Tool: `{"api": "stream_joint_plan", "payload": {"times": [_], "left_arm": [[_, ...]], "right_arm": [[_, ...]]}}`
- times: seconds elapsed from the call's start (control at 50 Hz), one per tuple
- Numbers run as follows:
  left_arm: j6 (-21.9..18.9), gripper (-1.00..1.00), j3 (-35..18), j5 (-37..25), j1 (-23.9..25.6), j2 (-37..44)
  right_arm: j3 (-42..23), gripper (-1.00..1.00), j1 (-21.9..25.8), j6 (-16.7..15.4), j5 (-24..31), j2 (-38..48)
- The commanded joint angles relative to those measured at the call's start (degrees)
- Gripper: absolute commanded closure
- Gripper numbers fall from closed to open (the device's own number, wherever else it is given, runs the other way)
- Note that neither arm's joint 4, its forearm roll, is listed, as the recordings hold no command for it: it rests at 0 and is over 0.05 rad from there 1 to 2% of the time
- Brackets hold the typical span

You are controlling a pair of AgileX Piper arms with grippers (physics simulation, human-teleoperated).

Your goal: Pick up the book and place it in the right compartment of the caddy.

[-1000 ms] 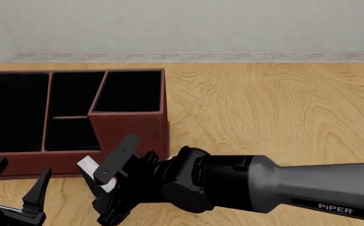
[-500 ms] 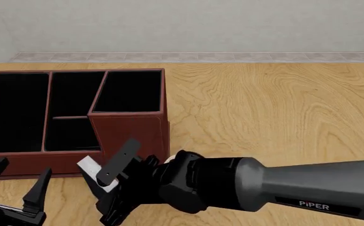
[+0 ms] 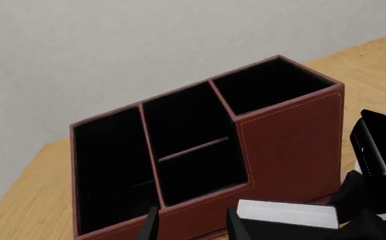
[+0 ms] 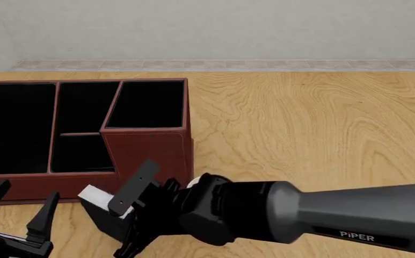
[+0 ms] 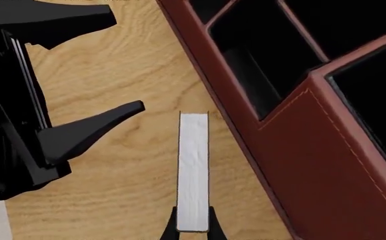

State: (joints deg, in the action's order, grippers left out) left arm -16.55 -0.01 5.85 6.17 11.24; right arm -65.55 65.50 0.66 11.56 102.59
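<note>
Front view, right gripper [image 4: 125,217] open near book [image 4: 96,197], just beside caddy [image 4: 150,148] front wall.

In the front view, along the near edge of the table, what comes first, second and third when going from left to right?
Left gripper → book → right arm.

light: even, bright | shadows: faint, soft | glare: none | focus: sharp throughout

Wood-grain table [image 4: 300,123]; matt, stitched, seemingly leather-like caddy [image 4: 150,150]; white paper-edged book [image 5: 193,170]
</note>
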Motion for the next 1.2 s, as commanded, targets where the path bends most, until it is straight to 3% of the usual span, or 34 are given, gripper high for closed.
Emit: {"api": "stream_joint_plan", "payload": {"times": [0.02, 0.62, 1.2], "left_arm": [[0.0, -1.00, 0.0, 0.7, 0.0, 0.9], [0.2, -1.00, 0.0, 0.5, -0.2, 0.8], [0.4, -1.00, 0.0, 0.7, -0.4, 1.0]], "right_arm": [[-0.2, 1.00, 0.1, -0.8, 0.7, -2.3], [1.4, 1.00, 2.2, -1.4, 2.4, -7.6], [4.3, 1.00, -0.5, -2.4, 5.7, -17.4]]}}
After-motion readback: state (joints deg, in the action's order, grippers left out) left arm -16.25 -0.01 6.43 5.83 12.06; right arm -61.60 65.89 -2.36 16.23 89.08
